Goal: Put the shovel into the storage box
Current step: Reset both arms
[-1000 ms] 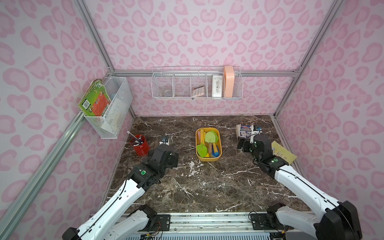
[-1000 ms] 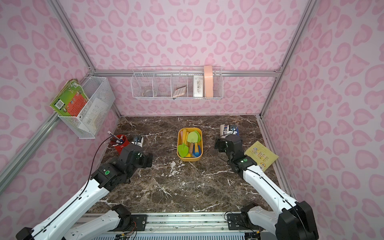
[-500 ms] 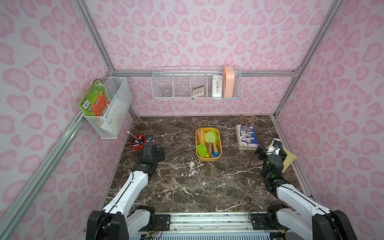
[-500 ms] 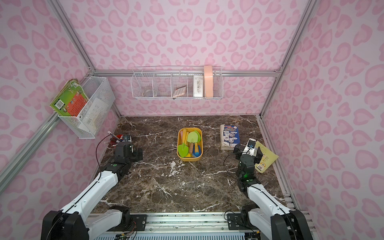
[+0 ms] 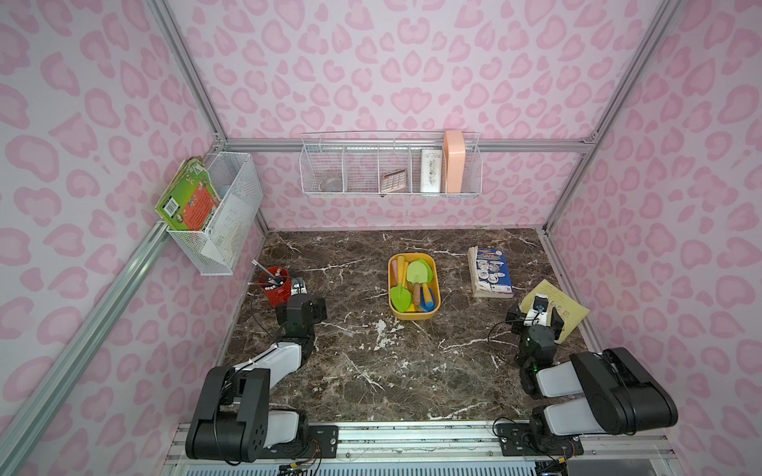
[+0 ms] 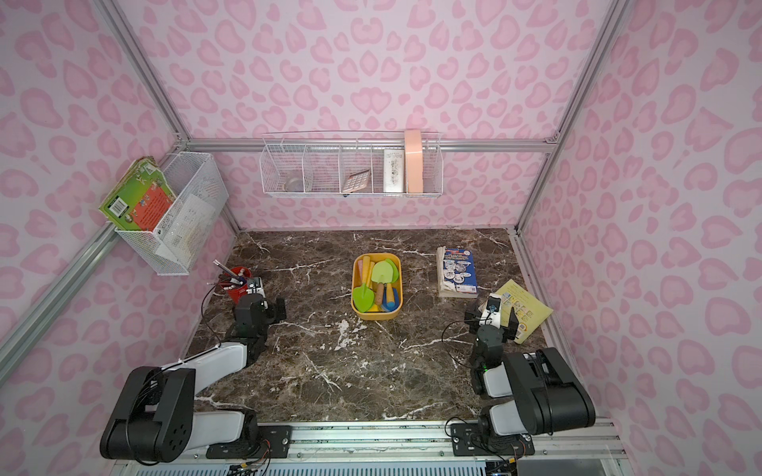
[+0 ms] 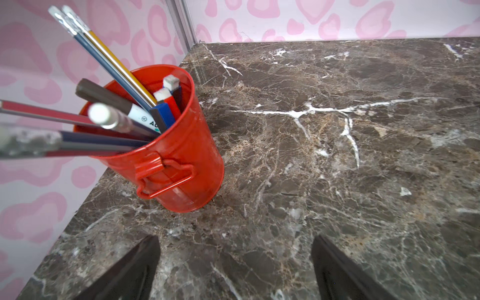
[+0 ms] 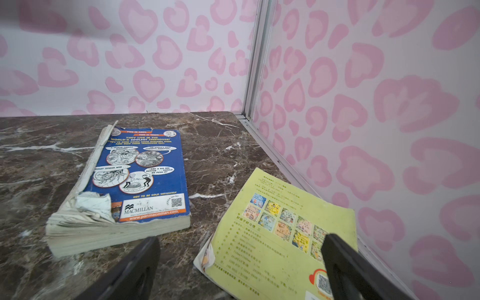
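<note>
Sitting flat, well apart from the left pincer [image 7: 235, 237] and the right pincer [image 8: 240, 237], roughly between them and farther out: shallow yellow-orange storage box [image 5: 413, 316], rounded corners. Lying inside it, side by side: light-green shovel [image 5: 418, 272] with wooden handle, darker green shovel [image 5: 400, 297], blades at opposite ends.

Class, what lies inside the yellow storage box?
Inside the storage box lie one green shovel, a second green shovel and a blue-bladed toy, overlapping. Whatever lies beneath them is covered.
</note>
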Available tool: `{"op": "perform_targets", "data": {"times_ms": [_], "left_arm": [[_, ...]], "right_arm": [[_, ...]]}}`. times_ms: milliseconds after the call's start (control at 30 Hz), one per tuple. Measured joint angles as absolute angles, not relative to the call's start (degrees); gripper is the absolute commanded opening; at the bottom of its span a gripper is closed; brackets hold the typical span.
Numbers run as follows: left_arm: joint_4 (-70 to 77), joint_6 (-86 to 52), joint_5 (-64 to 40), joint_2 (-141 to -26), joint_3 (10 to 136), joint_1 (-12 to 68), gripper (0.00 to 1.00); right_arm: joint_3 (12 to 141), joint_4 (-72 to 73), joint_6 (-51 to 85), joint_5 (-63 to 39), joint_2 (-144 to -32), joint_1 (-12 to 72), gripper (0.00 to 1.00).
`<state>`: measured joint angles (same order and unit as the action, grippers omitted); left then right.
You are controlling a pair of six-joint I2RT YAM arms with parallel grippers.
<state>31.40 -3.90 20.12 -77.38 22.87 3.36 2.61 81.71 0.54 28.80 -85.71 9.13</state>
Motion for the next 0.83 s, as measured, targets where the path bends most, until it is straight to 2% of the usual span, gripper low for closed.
{"op": "perform_targets", "data": {"times_ms": [200,300,433,833], "left_arm": [[42.15,-3.29,17.78,-84.01,20.69,3.33,0.9],[48.71,-1.61,15.35,-89.65,21.32,3.42,0.96],[45.58,-1.17,14.68,-88.82,24.47,3.84,0.99],[43.99,-1.17,14.74,-88.53,25.34,4.05,0.99]], "right_arm": [[1.06,88.66,-1.76,22.72,-93.03,8.19,1.0],[4.12,90.5,-1.69,22.17,-92.2,7.75,1.0],[8.62,88.12,-0.89,21.74,-91.05,6.39,1.0],[9.06,84.73,0.01,20.62,-90.96,5.93,1.0]]}}
